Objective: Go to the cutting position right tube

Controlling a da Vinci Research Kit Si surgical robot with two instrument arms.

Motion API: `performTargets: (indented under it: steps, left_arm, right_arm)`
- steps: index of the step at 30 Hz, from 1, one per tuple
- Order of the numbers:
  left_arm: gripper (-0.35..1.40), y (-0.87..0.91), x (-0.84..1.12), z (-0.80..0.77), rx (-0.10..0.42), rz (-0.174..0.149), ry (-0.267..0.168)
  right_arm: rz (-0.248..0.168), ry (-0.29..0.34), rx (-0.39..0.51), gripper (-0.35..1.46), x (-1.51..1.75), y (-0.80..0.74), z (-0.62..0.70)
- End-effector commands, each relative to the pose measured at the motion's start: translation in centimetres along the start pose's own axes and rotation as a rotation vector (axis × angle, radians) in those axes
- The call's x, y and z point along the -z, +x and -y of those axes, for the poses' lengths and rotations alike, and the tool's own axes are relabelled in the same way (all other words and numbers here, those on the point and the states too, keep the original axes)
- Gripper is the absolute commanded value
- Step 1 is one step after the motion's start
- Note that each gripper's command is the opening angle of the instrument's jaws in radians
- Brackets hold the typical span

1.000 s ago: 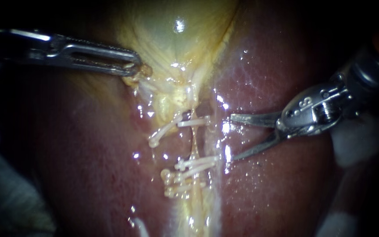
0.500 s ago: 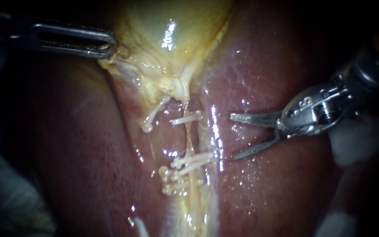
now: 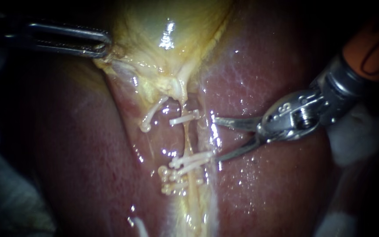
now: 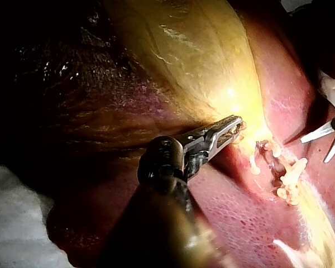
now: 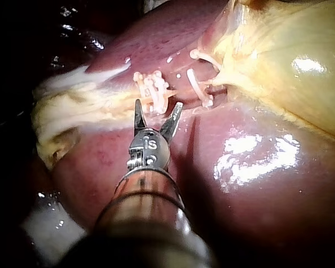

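Steel end first: the right instrument point(image 3: 216, 138) had its two thin, blade-like jaws spread wide with nothing between them, tips close to the right tube point(image 3: 188, 141) on its liver side. That tube ran as a thin pale strand from the upper clip point(image 3: 184, 118) down to the lower clips point(image 3: 187, 166), and the bare stretch between them sat about level with the open jaws. My guess is it'd handle soft, wet and slippery, with barely any stiffness, so it would be easy to nudge aside or tear. The spot to go for looked like that bare bit, clear of the clips. Further out, the left instrument point(image 3: 103, 44) was clamped on the edge of the gallbladder point(image 3: 163, 26), seemingly holding it taut over the liver point(image 3: 268, 193).
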State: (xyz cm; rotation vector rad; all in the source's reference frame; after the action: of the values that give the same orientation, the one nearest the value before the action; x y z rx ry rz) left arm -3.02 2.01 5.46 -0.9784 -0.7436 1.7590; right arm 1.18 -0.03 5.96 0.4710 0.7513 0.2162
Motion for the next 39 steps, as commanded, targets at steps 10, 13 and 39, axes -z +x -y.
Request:
performTargets:
  steps: [10, 13, 39]
  left_arm:
    - [-0.35, 0.00, 0.00, 0.00, 0.000, 0.000, 0.000]
    - [-0.35, 0.00, 0.00, 0.00, 0.000, 0.000, 0.000]
    - [-0.35, -0.01, -0.01, 0.00, -0.006, 0.000, 0.001]
  right_arm:
    - [-0.030, 0.082, -0.107, 1.32, -0.40, -0.19, -0.14]
    - [-0.056, 0.101, -0.134, 1.32, -0.51, -0.22, -0.19]
    - [-0.235, 0.325, -0.245, 1.30, -1.08, 0.00, -0.28]
